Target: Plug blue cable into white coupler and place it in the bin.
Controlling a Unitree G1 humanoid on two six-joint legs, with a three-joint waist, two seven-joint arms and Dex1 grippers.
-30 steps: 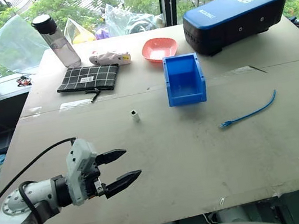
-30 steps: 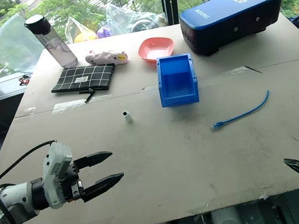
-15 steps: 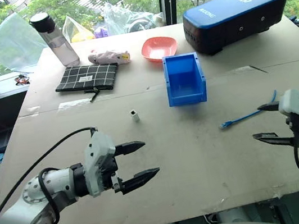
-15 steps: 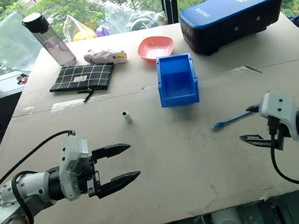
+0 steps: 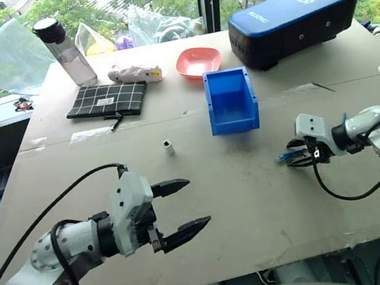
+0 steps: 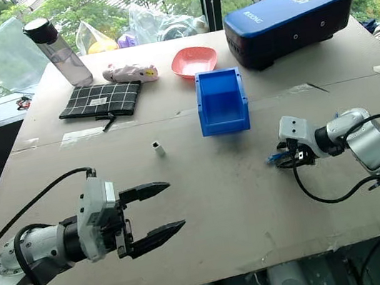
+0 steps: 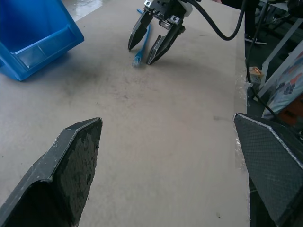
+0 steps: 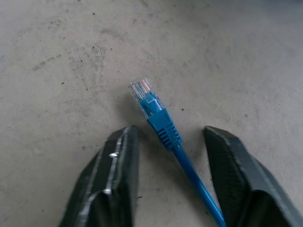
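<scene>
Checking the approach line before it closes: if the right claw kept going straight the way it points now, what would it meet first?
Most likely the blue cable just behind its clear plug, lying between the right claw's fingers, then the table under it. How far above the table it sits is hard to judge.

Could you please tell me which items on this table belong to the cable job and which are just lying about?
Job:
blue cable
white coupler
bin

Lying about:
water bottle
checked pouch
red-pink dish
dark blue case

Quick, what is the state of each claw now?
Left claw: open, holding nothing.
Right claw: open, fingers on either side of the cable, not gripping it.
</scene>
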